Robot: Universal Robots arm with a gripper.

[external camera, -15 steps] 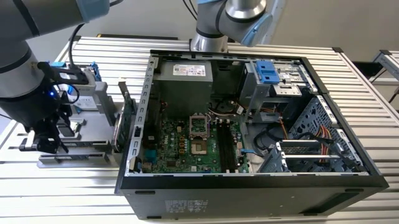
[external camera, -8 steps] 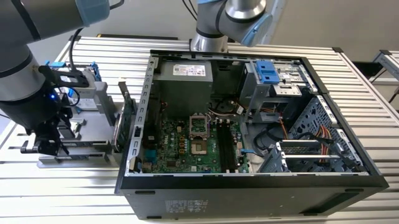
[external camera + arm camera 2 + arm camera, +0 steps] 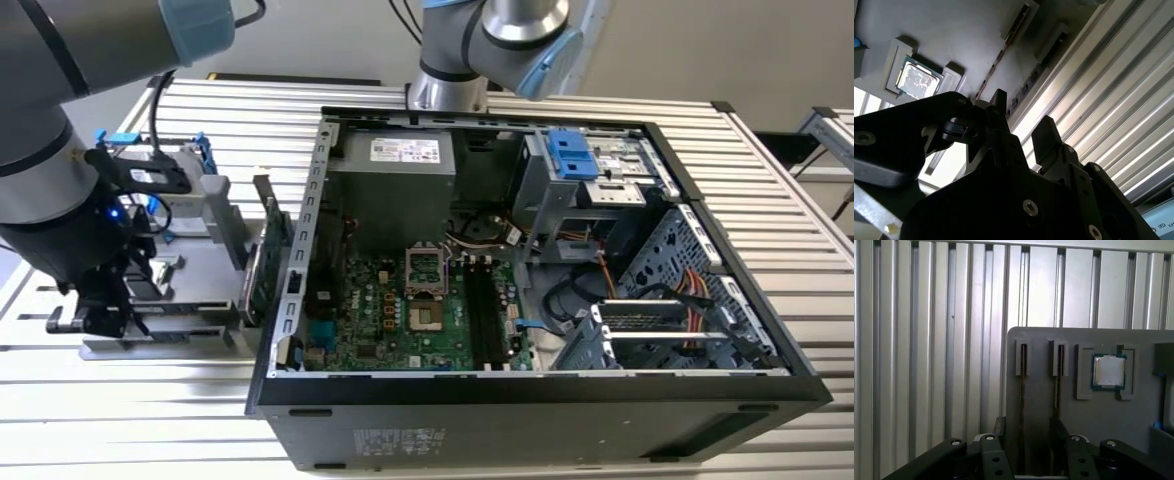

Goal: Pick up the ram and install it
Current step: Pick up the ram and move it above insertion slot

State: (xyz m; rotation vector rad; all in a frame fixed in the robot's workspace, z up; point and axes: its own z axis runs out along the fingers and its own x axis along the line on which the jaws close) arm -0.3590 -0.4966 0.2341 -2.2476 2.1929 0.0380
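Exterior view: the arm's wrist (image 3: pixel 114 260) sits low at the exterior view's left, over a gray holder (image 3: pixel 200 300) on the ribbed table (image 3: pixel 160 420). The ram (image 3: pixel 271 245) stands on edge in that holder, under the pincer. The black memory slots (image 3: pixel 481 310) on the motherboard look empty. I can't make out the jaws from here.

Second wrist view: the pincer (image 3: pixel 1021 120) is open with a clear gap between its two black fingers (image 3: pixel 1046 132) and nothing in it. The ram (image 3: pixel 999 60) shows as a thin edge-on strip in its holder slot, running toward the nearer finger; can't tell if it touches. The processor chip (image 3: pixel 918 77) lies in its own pocket beside it.

First wrist view: the pincer (image 3: pixel 1029 435) is spread wide and empty. The ram (image 3: pixel 1023 385) is a thin line leading down from its slot into the gap between the jaws. The processor chip (image 3: pixel 1109 371) sits off to the side.

Progress: early. The ram is not gripped and not lifted, so the pick is not done. The whole install into the motherboard is left.
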